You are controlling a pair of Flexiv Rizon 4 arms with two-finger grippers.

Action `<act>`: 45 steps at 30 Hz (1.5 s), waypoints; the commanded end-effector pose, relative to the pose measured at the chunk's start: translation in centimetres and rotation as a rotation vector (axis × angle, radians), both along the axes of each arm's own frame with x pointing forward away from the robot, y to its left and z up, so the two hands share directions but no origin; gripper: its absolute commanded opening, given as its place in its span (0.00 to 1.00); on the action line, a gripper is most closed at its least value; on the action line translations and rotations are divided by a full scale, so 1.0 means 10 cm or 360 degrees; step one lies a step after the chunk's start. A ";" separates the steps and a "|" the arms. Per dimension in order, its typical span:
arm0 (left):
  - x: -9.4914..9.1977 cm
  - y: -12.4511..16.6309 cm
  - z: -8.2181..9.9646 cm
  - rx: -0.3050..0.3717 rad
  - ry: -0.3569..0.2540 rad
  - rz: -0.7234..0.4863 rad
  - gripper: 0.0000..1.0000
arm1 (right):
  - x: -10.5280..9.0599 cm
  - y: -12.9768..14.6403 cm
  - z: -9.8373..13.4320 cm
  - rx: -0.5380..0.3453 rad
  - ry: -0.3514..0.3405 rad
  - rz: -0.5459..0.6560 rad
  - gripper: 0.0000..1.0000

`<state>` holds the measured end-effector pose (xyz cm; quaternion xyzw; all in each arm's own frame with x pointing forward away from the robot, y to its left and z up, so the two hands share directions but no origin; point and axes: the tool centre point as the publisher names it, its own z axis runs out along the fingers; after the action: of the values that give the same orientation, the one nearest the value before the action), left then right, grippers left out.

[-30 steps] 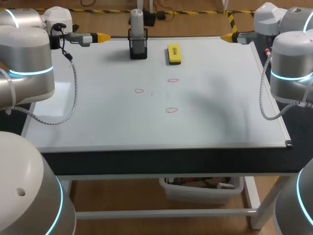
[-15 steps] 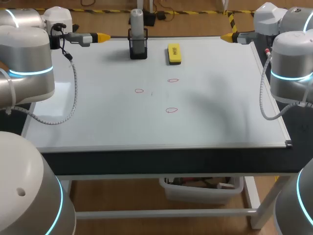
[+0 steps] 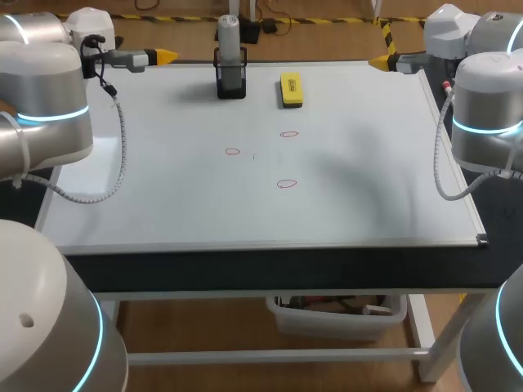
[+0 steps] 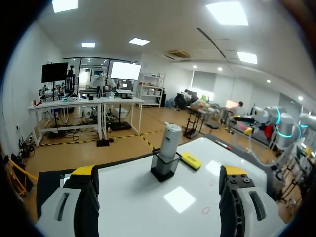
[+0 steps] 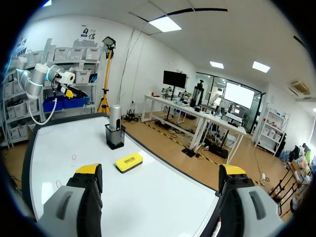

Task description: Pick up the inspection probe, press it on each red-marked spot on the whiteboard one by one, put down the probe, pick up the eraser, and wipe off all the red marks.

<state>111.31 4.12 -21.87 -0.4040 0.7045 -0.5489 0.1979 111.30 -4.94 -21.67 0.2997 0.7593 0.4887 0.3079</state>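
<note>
The left hand (image 3: 167, 56) and right hand (image 3: 378, 61) hover wide open at the far corners of the whiteboard (image 3: 163, 196). Between them the probe (image 3: 230, 49) stands upright in its holder (image 3: 231, 86), nearer the left hand, with the eraser (image 3: 291, 89) just beside it.

Gripper (image 5: 160, 171) spread wide, empty; eraser (image 5: 129, 161), probe (image 5: 115, 119) ahead on whiteboard (image 5: 158, 202).

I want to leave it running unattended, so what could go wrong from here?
1. The probe stands tall and upright in its holder; a grasp from the side by the open left gripper might tip both over.
2. The eraser lies near the holder, so it could get nudged.
3. The three red marks are small and faint; a press may miss.
</note>
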 end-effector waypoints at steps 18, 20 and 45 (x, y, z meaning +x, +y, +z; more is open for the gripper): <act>0.38 0.13 -0.24 -0.0117 -0.0073 -0.0294 1.00 | 0.00 0.00 0.00 -0.0003 0.0004 0.0001 1.00; 0.41 0.14 -0.24 -0.0121 -0.0086 -0.0348 1.00 | 0.00 0.00 0.00 -0.0003 0.0004 0.0001 1.00; 0.72 -0.02 -0.31 -0.0198 -0.0259 -0.0753 1.00 | 0.00 0.00 0.00 -0.0003 0.0004 0.0001 1.00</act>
<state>117.71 3.90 -24.65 -0.2188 0.7233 -0.6442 0.1182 111.30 -4.94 -21.66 0.2997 0.7593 0.4887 0.3079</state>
